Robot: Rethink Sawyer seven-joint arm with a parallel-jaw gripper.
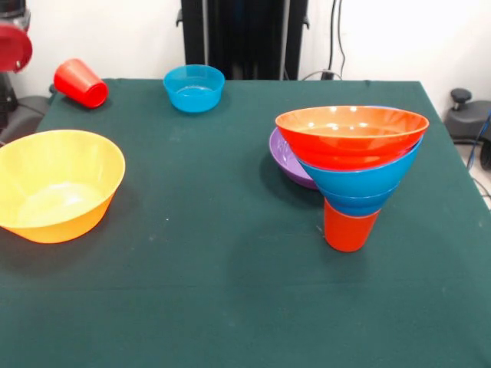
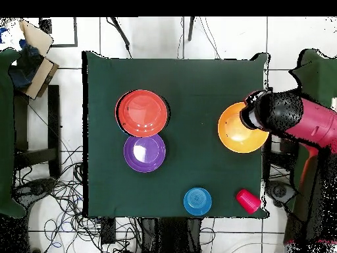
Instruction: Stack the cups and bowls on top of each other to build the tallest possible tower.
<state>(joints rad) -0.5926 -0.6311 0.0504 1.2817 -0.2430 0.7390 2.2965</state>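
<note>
green cloth [image 1: 230, 307] covered the table, with a yellow-orange bowl [image 1: 57, 184] at its left edge, a red cup [image 1: 80, 83] lying tipped at the far left corner and a small blue bowl [image 1: 194, 87] beside it. right of centre stood the tower [image 1: 350, 165], an orange-red bowl [image 1: 351, 134] nested in blue bowls on an upright orange cup [image 1: 349, 228], close against a purple bowl [image 1: 288, 157]. overhead, the arm [image 2: 296, 118] hung over the yellow-orange bowl, but whether its gripper was open could not be told.

Green-clothed table [image 1: 230, 307]. Directly on it: yellow-orange bowl [image 1: 55, 184] at one side edge; red cup [image 1: 80, 82] tipped at corner; small blue bowl [image 1: 194, 87]; purple bowl [image 1: 288, 159]; orange cup [image 1: 349, 227] bearing stacked bowls.
</note>
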